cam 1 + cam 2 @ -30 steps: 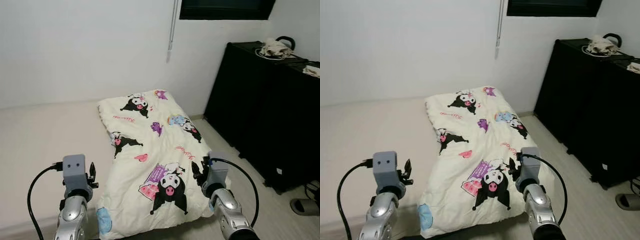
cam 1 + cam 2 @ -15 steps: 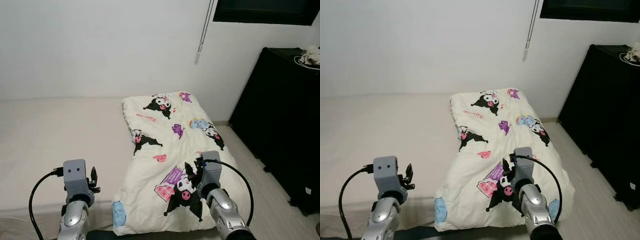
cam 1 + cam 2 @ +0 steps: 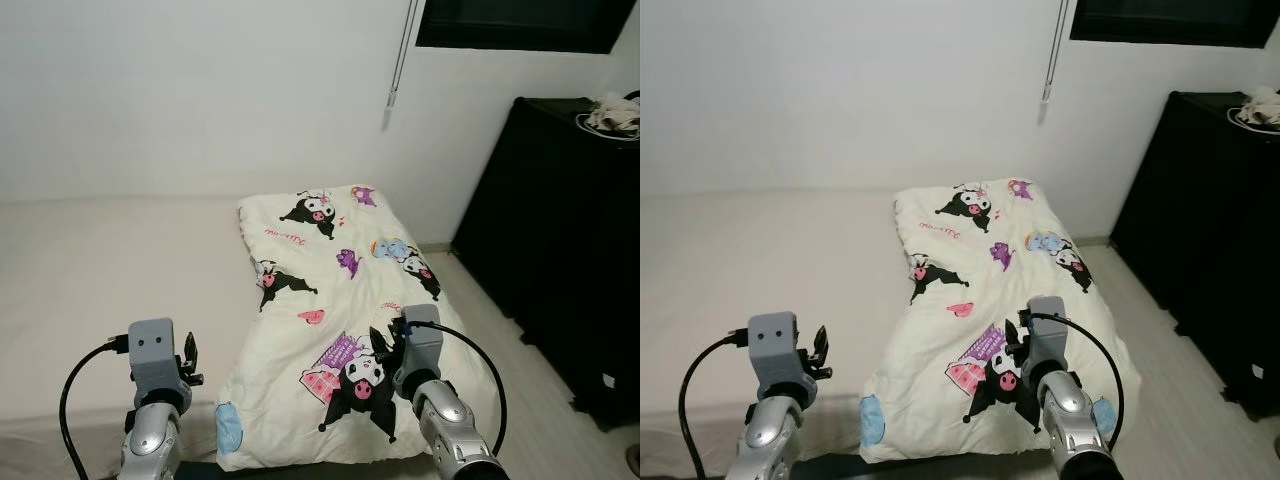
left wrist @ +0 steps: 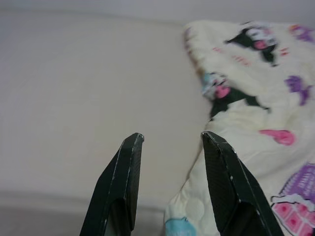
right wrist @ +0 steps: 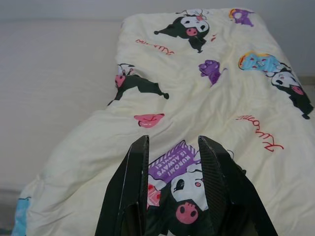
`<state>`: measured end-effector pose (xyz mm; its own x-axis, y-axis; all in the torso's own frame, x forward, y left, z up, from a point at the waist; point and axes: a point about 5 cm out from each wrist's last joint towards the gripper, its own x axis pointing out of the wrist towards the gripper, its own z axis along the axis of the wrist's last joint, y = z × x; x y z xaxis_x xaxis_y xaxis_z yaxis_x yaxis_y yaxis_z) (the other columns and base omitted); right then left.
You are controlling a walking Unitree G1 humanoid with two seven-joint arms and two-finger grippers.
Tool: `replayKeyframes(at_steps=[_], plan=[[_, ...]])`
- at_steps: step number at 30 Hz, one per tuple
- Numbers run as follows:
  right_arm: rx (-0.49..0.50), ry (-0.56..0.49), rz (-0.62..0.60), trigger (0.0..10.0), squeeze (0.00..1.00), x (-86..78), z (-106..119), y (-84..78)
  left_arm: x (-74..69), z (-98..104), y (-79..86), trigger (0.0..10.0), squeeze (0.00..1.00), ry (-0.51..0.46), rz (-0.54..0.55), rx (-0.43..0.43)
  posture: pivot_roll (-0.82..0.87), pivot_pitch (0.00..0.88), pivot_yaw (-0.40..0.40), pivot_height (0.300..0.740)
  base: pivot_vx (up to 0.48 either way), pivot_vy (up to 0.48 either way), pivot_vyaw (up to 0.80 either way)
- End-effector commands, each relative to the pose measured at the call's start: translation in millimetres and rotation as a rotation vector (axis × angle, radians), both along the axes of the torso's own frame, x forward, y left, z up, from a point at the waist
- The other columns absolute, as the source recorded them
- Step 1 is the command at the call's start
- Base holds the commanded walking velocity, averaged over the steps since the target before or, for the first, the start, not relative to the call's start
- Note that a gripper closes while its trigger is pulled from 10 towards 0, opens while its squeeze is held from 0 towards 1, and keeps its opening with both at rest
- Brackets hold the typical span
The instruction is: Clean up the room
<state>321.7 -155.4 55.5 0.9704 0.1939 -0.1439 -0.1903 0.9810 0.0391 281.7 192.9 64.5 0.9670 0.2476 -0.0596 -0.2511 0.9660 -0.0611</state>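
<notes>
The cream blanket [image 3: 335,330] with cartoon prints lies spread along the right part of the bed [image 3: 110,280], and its near edge hangs over the foot of the mattress, just under and ahead of the right claw [image 5: 173,147]. This claw is held above the near end of the blanket, with its two black fingers [image 5: 129,187] moderately apart and nothing between them; the purple and black print is directly below it. The left claw [image 4: 170,142] is over the bare sheet, with the blanket edge just beside it on its inner side, and it is also open and empty. Further from the claws, to the right, a tall black cabinet [image 3: 560,230] stands on the pale floor [image 3: 520,400], and some light cloth items [image 3: 612,108] lie on its top. Behind the bed, a blind cord [image 3: 398,60] hangs down the white wall. In my judgement the tidying is at an early stage: the blanket is flat but not folded, neither claw touches it yet, and the items on the cabinet are also not put away.
</notes>
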Motion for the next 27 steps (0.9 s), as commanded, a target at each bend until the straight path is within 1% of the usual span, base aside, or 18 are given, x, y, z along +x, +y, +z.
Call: replayKeyframes(at_steps=[1,2,5,8,10,11,12,14,16,17,18,20,21,27], plan=[[-0.017,0.011,0.010,10.0,0.00,-2.6,-3.3,-0.2,-0.7,-1.8,1.4,10.0,0.00,0.026,0.058,0.004,-0.03,0.066,-0.073,0.740,0.000,0.000,0.00],[-0.017,0.011,0.010,10.0,0.00,-2.6,-3.3,-0.2,-0.7,-1.8,1.4,10.0,0.00,0.026,0.058,0.004,-0.03,0.066,-0.073,0.740,0.000,0.000,0.00],[-0.016,0.007,0.008,10.0,0.00,-2.4,-2.8,0.3,-0.5,-3.8,5.2,10.0,0.00,0.052,0.123,0.027,-0.03,0.064,-0.073,0.740,0.000,0.000,0.00],[-0.017,0.006,0.008,10.0,0.00,-2.5,-2.7,0.4,-0.7,-3.8,5.7,10.0,0.00,0.051,0.132,0.035,-0.03,0.062,-0.074,0.740,0.000,0.000,0.00],[-0.020,0.008,0.008,10.0,0.00,-2.4,-2.9,0.5,0.2,-2.4,1.0,10.0,0.00,0.032,0.067,0.056,-0.03,0.064,-0.074,0.740,0.000,0.000,0.00],[-0.021,0.012,0.010,10.0,0.00,-2.4,-3.5,0.7,0.1,-1.8,-3.3,10.0,0.00,0.022,0.016,0.070,-0.03,0.064,-0.074,0.740,0.000,0.000,0.00],[-0.021,0.012,0.010,10.0,0.00,-2.4,-3.5,0.7,0.1,-1.8,-3.3,10.0,0.00,0.022,0.016,0.070,-0.03,0.064,-0.074,0.740,0.000,0.000,0.00],[-0.019,0.022,0.012,10.0,0.00,-2.6,-4.6,1.2,-0.7,-1.6,-9.6,10.0,0.00,0.015,-0.051,0.085,-0.03,0.064,-0.074,0.740,0.000,0.000,0.00],[-0.010,0.025,0.012,10.0,0.00,-3.0,-5.3,1.5,-1.6,-1.9,-13.4,10.0,0.00,0.020,-0.085,0.098,-0.03,0.069,-0.074,0.730,0.000,0.000,0.00],[-0.010,0.025,0.012,10.0,0.00,-3.0,-5.3,1.5,-1.6,-1.9,-13.4,10.0,0.00,0.020,-0.085,0.098,-0.03,0.069,-0.074,0.730,0.000,0.000,0.00],[-0.007,0.026,0.012,10.0,0.00,-3.5,-5.7,1.5,-2.0,-2.3,-14.4,10.0,0.00,0.026,-0.081,0.099,-0.02,0.072,-0.076,0.720,0.000,0.000,0.00],[-0.007,0.026,0.012,10.0,0.00,-3.5,-5.7,1.5,-2.0,-2.3,-14.4,10.0,0.00,0.026,-0.081,0.099,-0.02,0.072,-0.076,0.720,0.000,0.000,0.00],[-0.007,0.027,0.014,10.0,0.00,-3.7,-5.9,1.8,-2.2,-2.4,-14.4,10.0,0.00,0.028,-0.073,0.098,-0.03,0.074,-0.077,0.710,0.000,0.000,0.00],[-0.005,0.026,0.017,10.0,0.00,-3.4,-5.4,2.1,-3.5,-4.4,-12.3,10.0,0.00,0.041,-0.064,0.099,-0.02,0.075,-0.076,0.685,0.000,0.000,0.00]])
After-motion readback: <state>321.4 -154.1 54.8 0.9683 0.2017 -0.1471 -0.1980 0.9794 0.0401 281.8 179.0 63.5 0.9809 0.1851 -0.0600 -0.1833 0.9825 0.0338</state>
